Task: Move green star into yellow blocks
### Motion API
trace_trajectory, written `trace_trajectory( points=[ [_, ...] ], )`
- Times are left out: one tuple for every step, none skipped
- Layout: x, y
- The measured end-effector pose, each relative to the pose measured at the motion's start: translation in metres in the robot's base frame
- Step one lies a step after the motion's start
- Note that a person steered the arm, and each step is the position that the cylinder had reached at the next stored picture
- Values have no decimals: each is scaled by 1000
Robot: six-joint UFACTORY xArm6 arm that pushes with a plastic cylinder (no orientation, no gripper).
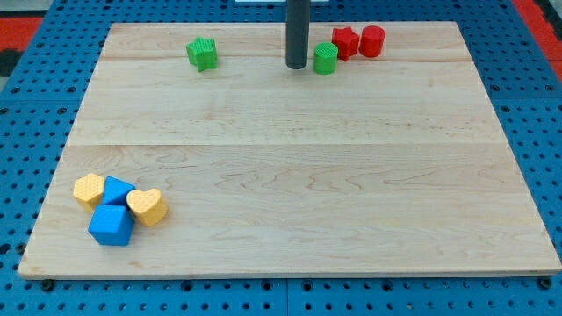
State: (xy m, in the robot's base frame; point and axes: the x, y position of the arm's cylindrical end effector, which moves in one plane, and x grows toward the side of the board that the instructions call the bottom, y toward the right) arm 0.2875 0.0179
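The green star (202,53) lies near the view's top, left of centre, on the wooden board (290,167). Two yellow blocks sit at the view's bottom left: a yellow hexagon-like block (89,190) and a yellow heart (147,207). My tip (297,66) stands near the top centre, well to the right of the green star and just left of a green cylinder (326,59), close to it. The tip is far from the yellow blocks.
Two blue blocks (117,190) (111,226) sit between and below the yellow blocks. A red star (345,42) and a red cylinder (372,41) lie right of the green cylinder. Blue pegboard surrounds the board.
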Motion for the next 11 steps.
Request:
trace_trajectory(
  points=[
    [18, -66],
    [32, -158],
    [19, -242],
    [-26, -284],
    [-27, -249],
    [14, -172],
    [20, -129],
    [14, -193],
    [-14, -175],
    [-14, -122],
    [-14, -107]
  ],
)
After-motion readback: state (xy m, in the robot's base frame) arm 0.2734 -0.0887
